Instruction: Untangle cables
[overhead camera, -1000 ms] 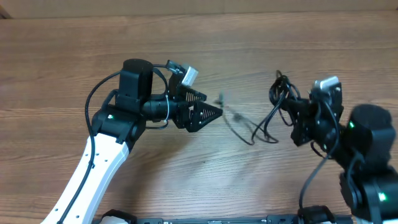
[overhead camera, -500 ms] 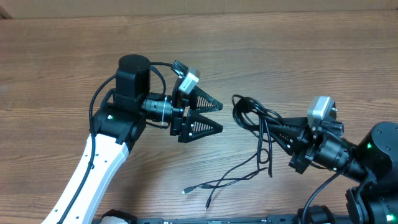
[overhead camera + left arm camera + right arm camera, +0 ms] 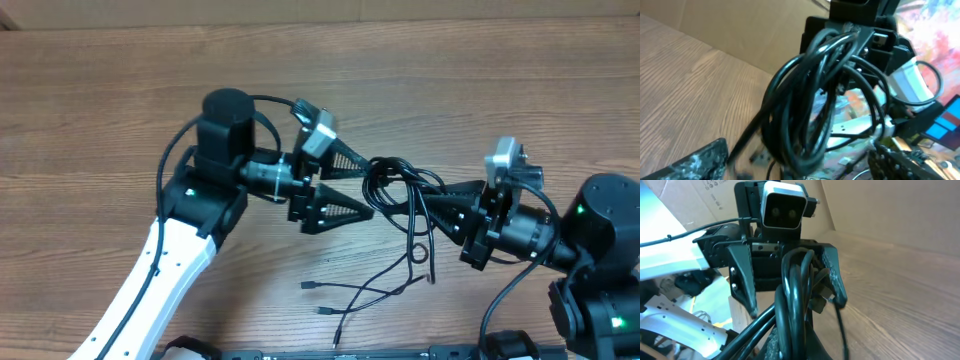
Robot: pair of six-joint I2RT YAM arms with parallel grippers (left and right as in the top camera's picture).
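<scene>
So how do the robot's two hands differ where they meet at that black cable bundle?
The left hand is open, its fingers spread to either side of the cable bundle; the right hand is shut on it. The left hand points rightward across the table and the right hand points leftward, so they face each other. Both are black, and both meet at the same bundle.

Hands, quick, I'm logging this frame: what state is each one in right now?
Left hand: open, one finger on either side of the cable bundle.
Right hand: closed, holding the cable bundle.
</scene>
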